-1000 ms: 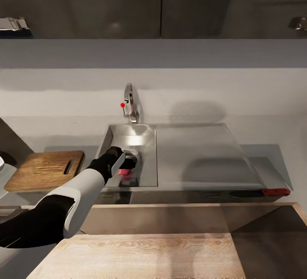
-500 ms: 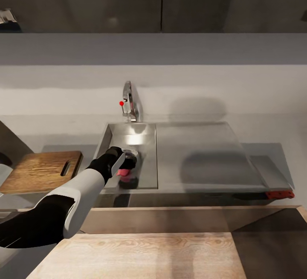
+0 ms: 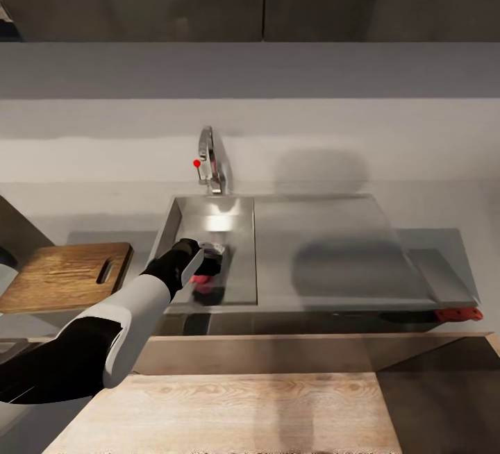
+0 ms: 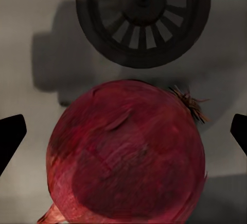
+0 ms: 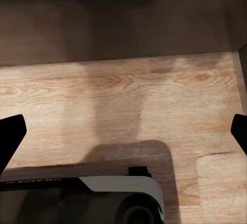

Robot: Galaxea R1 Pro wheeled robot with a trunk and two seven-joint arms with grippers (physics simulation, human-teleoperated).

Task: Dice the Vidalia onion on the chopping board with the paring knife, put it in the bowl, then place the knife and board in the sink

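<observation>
- Far left, the chopping board (image 3: 68,276) lies flat on the countertop (image 3: 97,239), handle slot toward the sink (image 3: 239,211).
- Left gripper (image 3: 206,270) reaches down into the basin, right over the onion (image 4: 126,152).
- Wrist view: the fingers (image 4: 10,139) are spread wide either side of the red onion, not touching it; the onion sits on the basin floor just beside the round drain (image 4: 143,19).
- Faucet (image 3: 210,162) stands behind the basin.
- Far right, the paring knife (image 3: 458,314) lies at the drainboard's front corner.
- Right gripper (image 5: 123,131) hangs spread wide over the wood floor (image 5: 123,95), holding nothing.
</observation>
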